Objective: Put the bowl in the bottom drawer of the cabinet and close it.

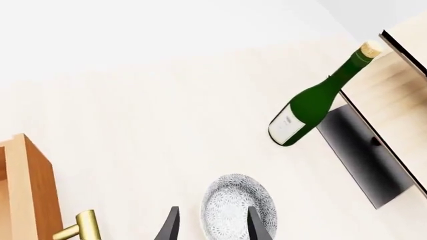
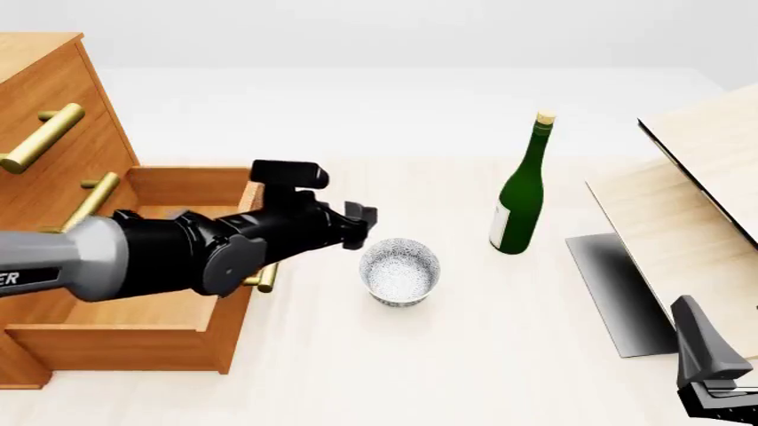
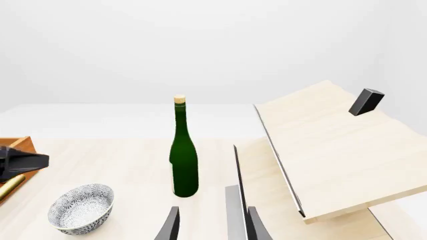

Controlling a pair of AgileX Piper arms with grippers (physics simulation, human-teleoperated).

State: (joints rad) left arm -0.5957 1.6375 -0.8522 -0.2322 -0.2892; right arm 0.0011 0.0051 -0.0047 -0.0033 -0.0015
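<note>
The left arm [image 2: 177, 253] stretches out level, its gripper [image 1: 212, 225] spread open. The right gripper [image 3: 212, 225] hangs low, fingers parted.

Cabinet [image 2: 48, 115] stands at the table's left, its bottom drawer [image 2: 130, 333] pulled out toward the middle. The bowl [image 2: 400, 272] sits on the table just right of the drawer. Bottle [image 2: 521, 191] stands upright right of and behind the bowl; panels [image 2: 698, 204] lie far right.

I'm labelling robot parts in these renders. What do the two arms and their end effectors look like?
The left arm has a pale grey tubular link with dark lettering, then glossy black wrist housings. The right end effector is dark grey and angular. Fingers are thin, dark, tapered blades. No cables show.
</note>
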